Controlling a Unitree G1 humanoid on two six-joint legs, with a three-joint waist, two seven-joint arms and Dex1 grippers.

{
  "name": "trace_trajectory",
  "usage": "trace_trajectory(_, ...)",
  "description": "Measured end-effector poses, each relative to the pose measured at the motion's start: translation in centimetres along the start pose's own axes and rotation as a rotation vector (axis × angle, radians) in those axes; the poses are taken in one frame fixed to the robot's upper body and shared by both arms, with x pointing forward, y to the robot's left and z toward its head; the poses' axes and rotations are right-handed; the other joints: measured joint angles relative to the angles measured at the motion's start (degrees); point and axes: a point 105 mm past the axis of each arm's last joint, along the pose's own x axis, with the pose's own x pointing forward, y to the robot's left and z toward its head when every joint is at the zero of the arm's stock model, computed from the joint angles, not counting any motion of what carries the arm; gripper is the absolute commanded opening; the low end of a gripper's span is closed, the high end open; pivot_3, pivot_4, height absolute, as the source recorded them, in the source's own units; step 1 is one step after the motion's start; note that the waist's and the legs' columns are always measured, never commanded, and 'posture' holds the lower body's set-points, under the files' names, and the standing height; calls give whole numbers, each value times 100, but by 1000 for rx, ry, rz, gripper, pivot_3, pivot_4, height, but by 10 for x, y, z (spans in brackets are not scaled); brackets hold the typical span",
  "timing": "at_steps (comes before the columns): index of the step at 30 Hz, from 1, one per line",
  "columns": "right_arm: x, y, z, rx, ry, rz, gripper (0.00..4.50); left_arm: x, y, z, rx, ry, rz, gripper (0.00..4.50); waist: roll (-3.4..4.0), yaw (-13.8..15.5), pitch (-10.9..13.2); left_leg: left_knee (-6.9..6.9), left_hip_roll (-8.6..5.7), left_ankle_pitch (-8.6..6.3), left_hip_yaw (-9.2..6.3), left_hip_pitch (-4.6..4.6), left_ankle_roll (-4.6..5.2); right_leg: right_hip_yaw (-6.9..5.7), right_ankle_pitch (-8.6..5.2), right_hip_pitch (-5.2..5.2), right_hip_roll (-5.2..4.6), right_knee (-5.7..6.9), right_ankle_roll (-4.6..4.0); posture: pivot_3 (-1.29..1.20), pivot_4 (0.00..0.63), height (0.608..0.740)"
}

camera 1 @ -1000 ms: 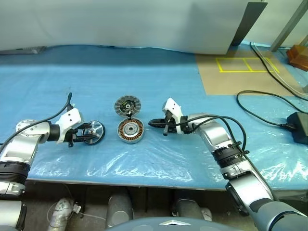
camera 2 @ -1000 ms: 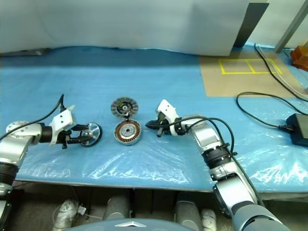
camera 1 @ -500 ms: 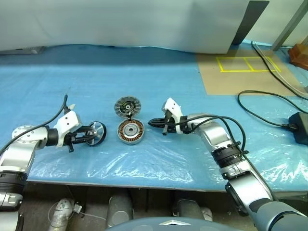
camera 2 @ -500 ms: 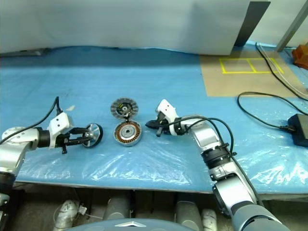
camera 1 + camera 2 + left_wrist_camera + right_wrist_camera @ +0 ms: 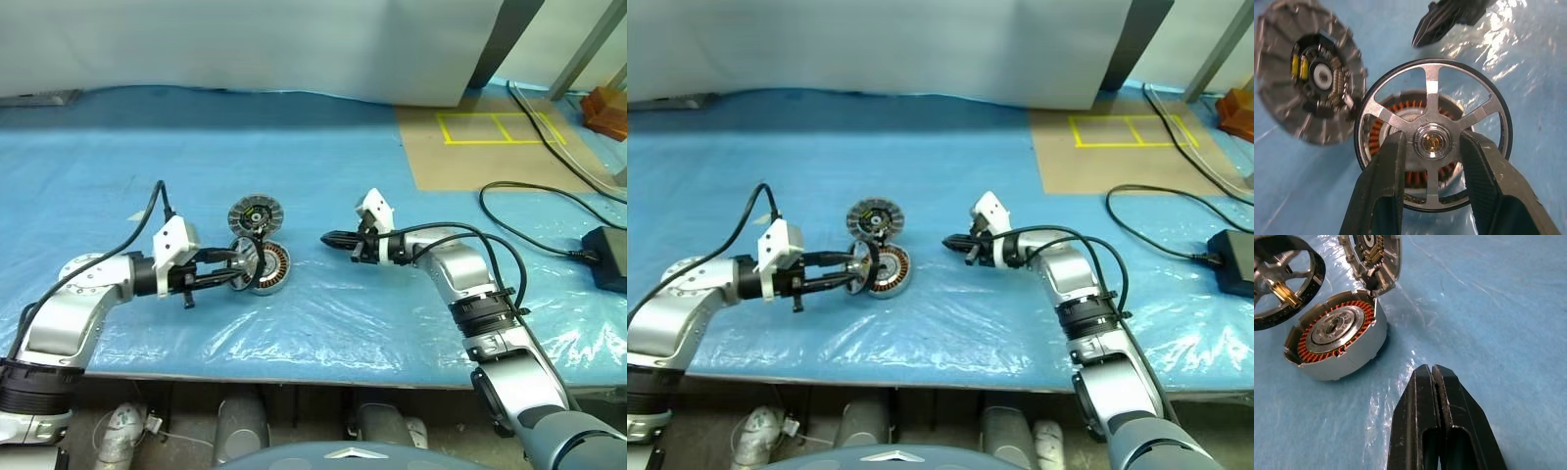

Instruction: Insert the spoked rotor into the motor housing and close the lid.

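The spoked rotor [image 5: 1431, 93], a silver six-spoke wheel with a black rim and a brass hub, hangs nearly on edge just left of the motor housing [image 5: 272, 268]. My left gripper [image 5: 1432, 142] is shut on its hub. The housing [image 5: 1334, 335] is a round silver can with copper windings lying flat on the blue sheet. Its lid [image 5: 255, 213], a grey ribbed disc with a black centre, stands open at the housing's far edge. My right gripper [image 5: 327, 237] hovers shut and empty to the right of the housing, pointing at it.
A blue plastic sheet [image 5: 323, 313] covers the table. A brown board with yellow tape [image 5: 490, 137] lies at the back right. A black cable [image 5: 529, 211] and a black power brick [image 5: 607, 257] lie at the right edge.
My left arm has carried the rotor to the right and a little up, from well left of the housing to right beside it. My right gripper has drawn back slightly to the right.
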Motion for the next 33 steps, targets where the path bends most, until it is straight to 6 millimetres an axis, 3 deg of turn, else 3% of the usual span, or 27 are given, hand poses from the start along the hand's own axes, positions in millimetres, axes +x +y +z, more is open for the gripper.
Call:
trace_trajectory(12,-1,-1,-9,9,15,-25,0,23,6,-5,-5,-18,-13,1444,-1,13,0,5,-3,0,0,1,0,0,1,2,-1,3,2,0,150,740)
trace_trajectory(25,-3,0,-9,-8,22,-40,0,16,15,0,48,57,-14,1444,-1,9,0,11,-2,0,0,4,0,2,1,4,-1,11,1,0,150,740)
trace_trajectory(33,0,2,-10,-10,28,-38,0,15,10,-4,75,111,-48,1444,-1,9,0,7,-1,0,0,5,0,0,1,3,-1,10,1,0,150,740)
